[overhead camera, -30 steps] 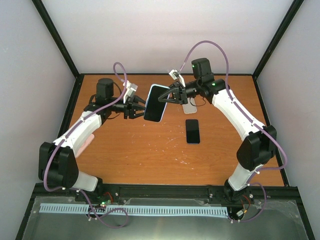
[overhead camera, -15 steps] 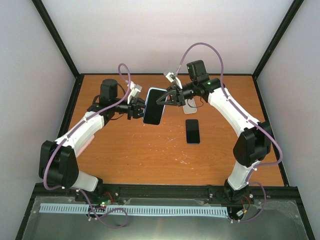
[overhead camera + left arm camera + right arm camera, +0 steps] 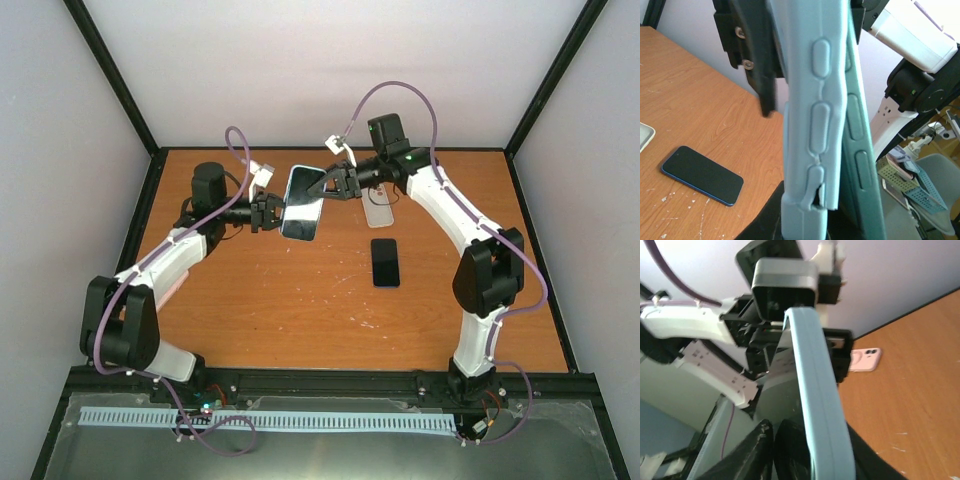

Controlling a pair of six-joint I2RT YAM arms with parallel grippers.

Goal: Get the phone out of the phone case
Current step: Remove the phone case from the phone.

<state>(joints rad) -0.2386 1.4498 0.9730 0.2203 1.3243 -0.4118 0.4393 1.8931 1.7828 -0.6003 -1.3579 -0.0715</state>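
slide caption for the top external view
Left end effector grips a blue-cased phone midair, right end effector open around it, dark phone on table

You're in a robotics lab test cell. The wood counter point(image 3: 300, 310) is boxed in by plain white panels point(image 3: 330, 70) and black frame posts point(image 3: 110, 75). Robot arms point(image 3: 170, 255) are bolted to a black rail point(image 3: 330, 383), with a slotted cable duct point(image 3: 300, 421) on the metal base point(image 3: 330, 450). Past the cell, the left wrist view shows a grey chair point(image 3: 935, 175) and plastic baskets point(image 3: 900, 172).

Left gripper point(image 3: 270, 213) left of the phone case point(image 3: 302, 203), right gripper point(image 3: 328, 186) right; loose phone point(image 3: 385, 262) on table point(image 3: 300, 310), front-right of it
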